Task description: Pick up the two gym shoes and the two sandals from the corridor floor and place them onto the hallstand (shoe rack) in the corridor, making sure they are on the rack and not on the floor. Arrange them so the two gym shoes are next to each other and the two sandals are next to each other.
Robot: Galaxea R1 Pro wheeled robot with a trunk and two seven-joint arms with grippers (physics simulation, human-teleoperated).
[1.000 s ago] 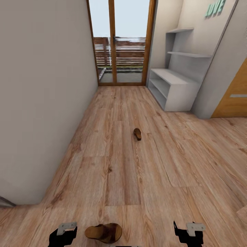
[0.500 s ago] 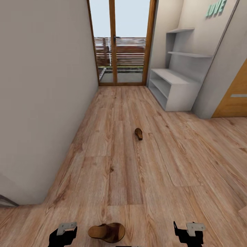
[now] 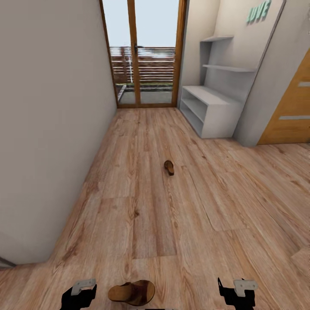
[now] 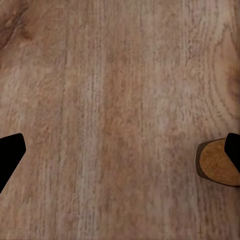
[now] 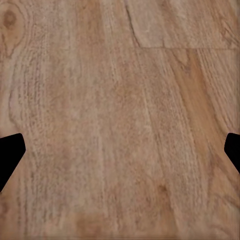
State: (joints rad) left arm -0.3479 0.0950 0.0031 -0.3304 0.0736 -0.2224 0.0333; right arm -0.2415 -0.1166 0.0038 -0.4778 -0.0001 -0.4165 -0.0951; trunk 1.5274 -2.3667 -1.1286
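Sandal (image 3: 131,292) cut off at frame edge, second sandal (image 3: 169,167) small, both grippers spread wide

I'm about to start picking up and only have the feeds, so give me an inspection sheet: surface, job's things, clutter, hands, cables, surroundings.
Surface: corridor floor, wood-grain planks, bare under both wrist cameras.
Job's things: near sandal on the floor between the hands, its end at the left wrist view's edge; far sandal mid-corridor; hallstand by the right wall, top and shelves bare; gym shoes nothing seen.
Clutter: nothing seen.
Hands: left hand and right hand low, open, holding nothing.
Cables: nothing seen.
Surroundings: glass door at the far end, wall shelves above the hallstand, wooden door on the right.
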